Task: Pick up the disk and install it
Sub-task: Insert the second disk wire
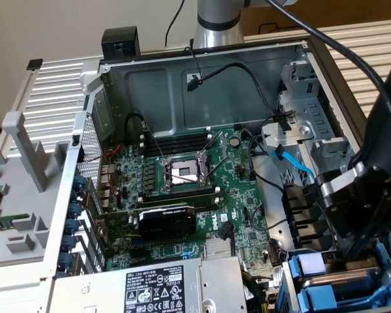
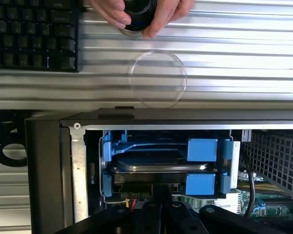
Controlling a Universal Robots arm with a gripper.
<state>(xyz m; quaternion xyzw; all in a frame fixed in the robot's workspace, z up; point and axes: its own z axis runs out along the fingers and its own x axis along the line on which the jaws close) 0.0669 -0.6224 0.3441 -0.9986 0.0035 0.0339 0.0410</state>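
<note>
1. I see the flat silver-metal disk in its bright blue plastic carrier (image 2: 161, 163) sitting inside the drive bay at the corner of the open grey computer case (image 1: 202, 72), at the lower end of the exterior view's right side.
2. My black claw (image 2: 158, 214) hangs just beside the carrier's near edge, fingers drawn together with nothing visibly between them; I cannot tell whether it touches the carrier.
3. The disk looks seated level in the bay, the blue frame wrapping both of its long sides, so the install appears largely done.
4. I judge the disk stiff and fairly heavy for its size, with slippery bare metal faces and sensitive insides.
5. The blue side rails and their square tabs (image 2: 201, 148) look like the best hold, being plastic, grippy and away from the label.
6. A person's hand (image 2: 136, 17) holds a dark round object above the ribbed metal worktop (image 2: 224, 53), beside a black keyboard (image 2: 34, 34).
</note>
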